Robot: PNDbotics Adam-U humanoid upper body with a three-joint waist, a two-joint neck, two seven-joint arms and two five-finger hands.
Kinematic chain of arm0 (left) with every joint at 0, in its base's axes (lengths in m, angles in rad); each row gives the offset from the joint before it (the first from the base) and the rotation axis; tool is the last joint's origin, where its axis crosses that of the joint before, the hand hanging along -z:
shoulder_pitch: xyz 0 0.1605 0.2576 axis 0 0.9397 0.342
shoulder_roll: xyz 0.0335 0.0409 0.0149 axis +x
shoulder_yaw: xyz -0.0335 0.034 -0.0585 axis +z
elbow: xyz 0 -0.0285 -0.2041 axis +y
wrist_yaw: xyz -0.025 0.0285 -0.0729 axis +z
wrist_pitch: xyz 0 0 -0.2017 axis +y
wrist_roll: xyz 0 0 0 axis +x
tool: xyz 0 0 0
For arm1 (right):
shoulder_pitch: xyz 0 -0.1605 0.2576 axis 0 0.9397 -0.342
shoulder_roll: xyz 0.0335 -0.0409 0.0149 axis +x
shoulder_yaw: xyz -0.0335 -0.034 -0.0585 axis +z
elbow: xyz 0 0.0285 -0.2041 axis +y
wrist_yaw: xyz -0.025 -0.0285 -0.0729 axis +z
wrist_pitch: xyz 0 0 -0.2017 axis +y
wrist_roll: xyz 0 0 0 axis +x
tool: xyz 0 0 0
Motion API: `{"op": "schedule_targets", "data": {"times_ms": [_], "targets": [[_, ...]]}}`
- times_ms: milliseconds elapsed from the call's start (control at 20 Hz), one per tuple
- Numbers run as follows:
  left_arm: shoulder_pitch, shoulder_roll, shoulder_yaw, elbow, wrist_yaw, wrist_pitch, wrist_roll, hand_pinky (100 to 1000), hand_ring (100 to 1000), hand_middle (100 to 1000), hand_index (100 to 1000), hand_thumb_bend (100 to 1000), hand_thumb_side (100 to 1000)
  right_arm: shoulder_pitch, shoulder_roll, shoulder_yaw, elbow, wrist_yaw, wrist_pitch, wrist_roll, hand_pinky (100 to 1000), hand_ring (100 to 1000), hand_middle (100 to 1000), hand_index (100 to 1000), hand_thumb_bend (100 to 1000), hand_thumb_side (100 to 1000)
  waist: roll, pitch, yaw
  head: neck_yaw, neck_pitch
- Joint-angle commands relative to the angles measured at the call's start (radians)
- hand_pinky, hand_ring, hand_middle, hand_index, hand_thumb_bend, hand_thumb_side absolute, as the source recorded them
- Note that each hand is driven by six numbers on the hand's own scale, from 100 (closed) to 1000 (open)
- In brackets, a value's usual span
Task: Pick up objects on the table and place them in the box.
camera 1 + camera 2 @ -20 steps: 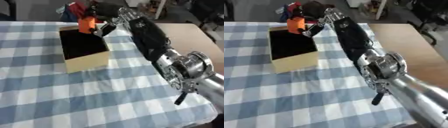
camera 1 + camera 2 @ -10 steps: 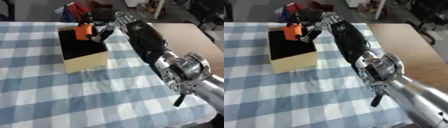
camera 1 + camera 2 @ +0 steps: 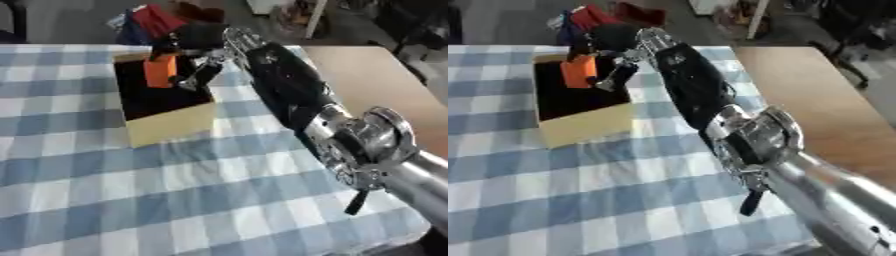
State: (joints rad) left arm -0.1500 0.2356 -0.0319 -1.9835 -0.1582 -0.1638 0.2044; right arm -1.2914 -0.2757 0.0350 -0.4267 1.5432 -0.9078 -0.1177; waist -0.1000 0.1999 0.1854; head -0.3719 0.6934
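My right arm reaches from the lower right across the checked table to an open cardboard box (image 3: 171, 125) at the upper left. My right hand (image 3: 199, 42) hangs over the box's far right corner, its fingers opening to let go of an orange block (image 3: 160, 71). The block sits upright over the box's dark inside, below the rim's far edge; whether it touches the floor of the box is hidden. My left hand shows in neither view.
A blue and white checked cloth (image 3: 105, 200) covers the table. Bare wooden tabletop (image 3: 376, 85) lies to the right. Beyond the far edge lie red and blue things (image 3: 144, 22) on the floor.
My right hand has carried the orange block down and to the left, from above the box's far rim to inside its opening. The camera has shifted slightly.
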Motion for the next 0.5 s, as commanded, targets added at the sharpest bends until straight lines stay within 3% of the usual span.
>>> {"op": "schedule_targets", "data": {"times_ms": [50,500], "targets": [[-0.005,0.006,0.007,-0.016,0.005,0.001,0.009,826,660,613,767,100,593,-0.018,-0.012,0.003,-0.024,0.009,0.001,0.003,712,753,851,915,849,447,0.008,-0.02,-0.001,-0.004,-0.002],[-0.005,0.007,0.012,-0.016,0.009,0.004,0.034,831,678,630,769,100,596,-0.025,-0.035,-0.02,-0.044,-0.001,0.001,-0.004,716,761,863,936,856,485,0.007,-0.022,-0.001,-0.004,-0.002]]}}
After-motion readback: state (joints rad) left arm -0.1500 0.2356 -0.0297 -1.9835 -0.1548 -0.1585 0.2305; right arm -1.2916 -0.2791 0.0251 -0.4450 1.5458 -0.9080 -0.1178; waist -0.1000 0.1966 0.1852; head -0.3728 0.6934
